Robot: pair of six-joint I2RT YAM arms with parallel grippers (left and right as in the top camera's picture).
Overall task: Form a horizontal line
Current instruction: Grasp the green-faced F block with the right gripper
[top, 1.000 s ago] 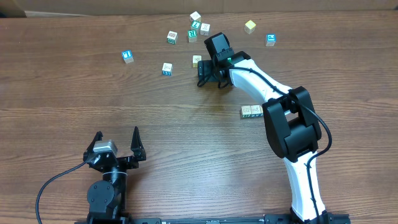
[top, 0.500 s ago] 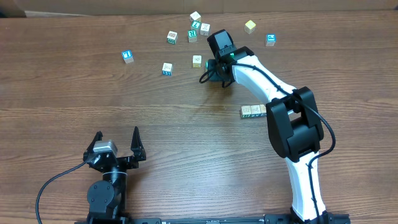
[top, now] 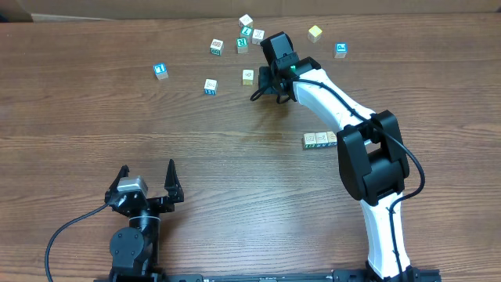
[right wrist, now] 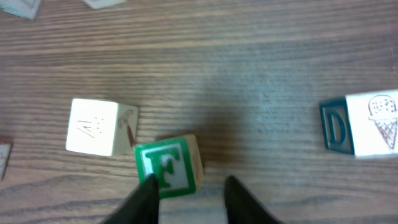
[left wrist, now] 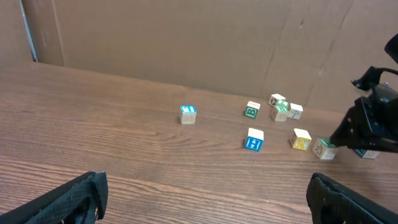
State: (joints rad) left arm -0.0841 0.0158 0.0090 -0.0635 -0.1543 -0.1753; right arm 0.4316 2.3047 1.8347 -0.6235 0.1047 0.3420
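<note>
Jaws of the right gripper [right wrist: 186,190] stand partly spread, low over the table [top: 78,133], and they pinch nothing. The green F cube [right wrist: 168,167] lies tilted just past the tips, its lower corner against the jaw on the left of the wrist view, while the other jaw stands clear of it with bare wood between. Just beyond that left jaw, touching or nearly touching the F cube (the seam is too fine to call), sits a cream A cube [right wrist: 93,127]. Well off to the other side of the jaws lies a D cube [right wrist: 357,124] with an ice-cream picture on its upper face. The horizontal line [top: 316,140] is far from these jaws: from overhead it lies well behind them, back along the white right arm [top: 321,98] toward its base. It is a short row of cream cubes touching side by side, one end hidden under the arm's black elbow, so I cannot tell how many cubes it holds. Other loose cubes [top: 210,86] lie scattered around the right gripper toward the table's far edge. The left gripper [top: 149,178] sits well apart from all of them at the near edge, jaws spread wide and holding nothing, its dark fingers [left wrist: 68,199] at the two lower corners of its own view.
</note>
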